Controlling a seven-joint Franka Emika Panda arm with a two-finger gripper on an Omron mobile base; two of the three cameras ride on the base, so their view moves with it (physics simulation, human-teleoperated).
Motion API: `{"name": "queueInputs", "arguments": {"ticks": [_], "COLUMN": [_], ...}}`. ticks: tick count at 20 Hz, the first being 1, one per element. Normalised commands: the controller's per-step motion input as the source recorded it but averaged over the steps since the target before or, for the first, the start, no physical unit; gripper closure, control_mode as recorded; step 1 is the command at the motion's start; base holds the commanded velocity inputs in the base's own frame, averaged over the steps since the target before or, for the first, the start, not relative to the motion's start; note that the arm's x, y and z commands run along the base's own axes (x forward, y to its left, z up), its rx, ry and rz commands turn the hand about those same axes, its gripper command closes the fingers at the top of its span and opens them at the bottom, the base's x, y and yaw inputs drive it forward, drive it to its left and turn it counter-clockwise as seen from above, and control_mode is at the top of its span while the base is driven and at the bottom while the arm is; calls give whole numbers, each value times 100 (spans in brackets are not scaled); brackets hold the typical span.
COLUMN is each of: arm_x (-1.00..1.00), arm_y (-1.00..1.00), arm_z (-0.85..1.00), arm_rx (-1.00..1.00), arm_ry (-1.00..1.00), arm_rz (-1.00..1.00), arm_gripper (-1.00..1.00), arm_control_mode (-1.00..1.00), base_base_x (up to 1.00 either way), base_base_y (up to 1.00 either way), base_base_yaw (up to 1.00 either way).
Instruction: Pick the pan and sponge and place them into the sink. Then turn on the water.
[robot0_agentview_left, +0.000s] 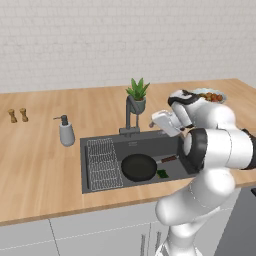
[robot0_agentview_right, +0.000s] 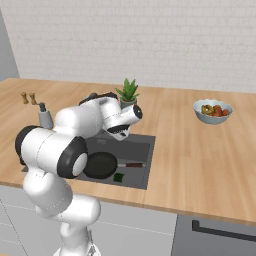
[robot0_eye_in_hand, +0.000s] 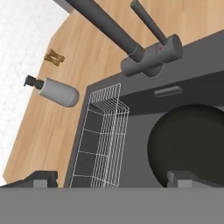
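Looking at the centre of the left base view, you are seeing the round black frying pan (robot0_agentview_left: 138, 167) and the small green sponge block (robot0_agentview_left: 162, 174) lying in the dark grey rectangular sink (robot0_agentview_left: 100, 186). Your two-finger gripper (robot0_eye_in_hand: 111, 178) is hanging wide and empty near the dark grey angular faucet (robot0_eye_in_hand: 148, 54) at the top of the hand view; no water is running, so turning it on is what is remaining.

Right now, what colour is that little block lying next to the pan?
Green: the sponge, clearest in the left base view.
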Motion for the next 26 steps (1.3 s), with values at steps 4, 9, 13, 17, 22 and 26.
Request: {"name": "queueInputs", "arguments": {"ticks": [4, 9, 13, 17, 22, 26], "arm_x": [46, 46, 56, 46, 27, 22], "arm_y": [0, 0, 0, 0, 2, 13], "arm_z": [-25, -30, -20, -8, -3, -17], "arm_rx": [0, 0, 0, 0, 0, 0], "arm_ry": [0, -3, 0, 0, 1, 0], "arm_rz": [0, 0, -1, -5, -1, -2], "arm_gripper": [-100, -100, -100, -100, -100, -100], "arm_control_mode": [-100, -100, -100, -100, -100, -100], "base_base_x": [0, 0, 0, 0, 0, 0], "base_base_y": [0, 0, 0, 0, 0, 0], "base_base_yaw": [0, 0, 0, 0, 0, 0]}}
